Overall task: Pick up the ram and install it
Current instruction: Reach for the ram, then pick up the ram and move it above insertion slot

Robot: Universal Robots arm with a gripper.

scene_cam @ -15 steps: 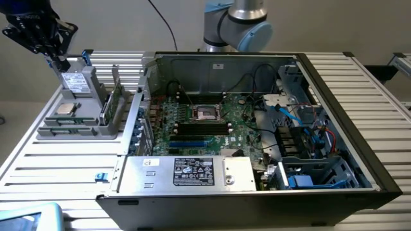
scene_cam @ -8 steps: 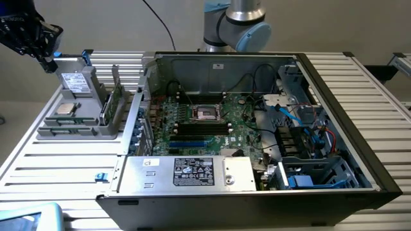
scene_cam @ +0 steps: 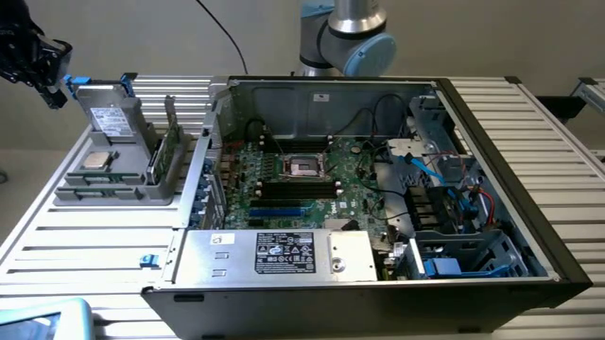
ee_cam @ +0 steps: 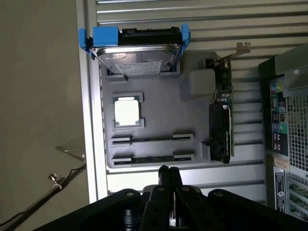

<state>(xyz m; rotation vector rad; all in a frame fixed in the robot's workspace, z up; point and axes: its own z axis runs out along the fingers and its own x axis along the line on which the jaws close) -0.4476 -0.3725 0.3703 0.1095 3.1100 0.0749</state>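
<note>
The ram (ee_cam: 153,159) is a thin green stick lying in the nearer slot of a grey parts holder (ee_cam: 159,96); the slot beside it (ee_cam: 151,139) looks dark and thin. My gripper (ee_cam: 168,172) hangs above the holder's near edge, close to the ram, with its black fingers pressed together and nothing between them. In the exterior view my gripper (scene_cam: 52,95) is high at the exterior view's left, above the holder (scene_cam: 113,191). The open computer case (scene_cam: 529,184) shows the green motherboard (scene_cam: 350,191) with its dark memory slots (scene_cam: 300,188).
On the holder stand a hard drive in a blue bracket (ee_cam: 137,50), a square silver processor (ee_cam: 127,111) and an upright expansion card (ee_cam: 222,115). The case wall (scene_cam: 203,177) rises right beside the holder. A power supply box (scene_cam: 274,253) fills the case's front. Cables (ee_cam: 53,180) lie on the floor.
</note>
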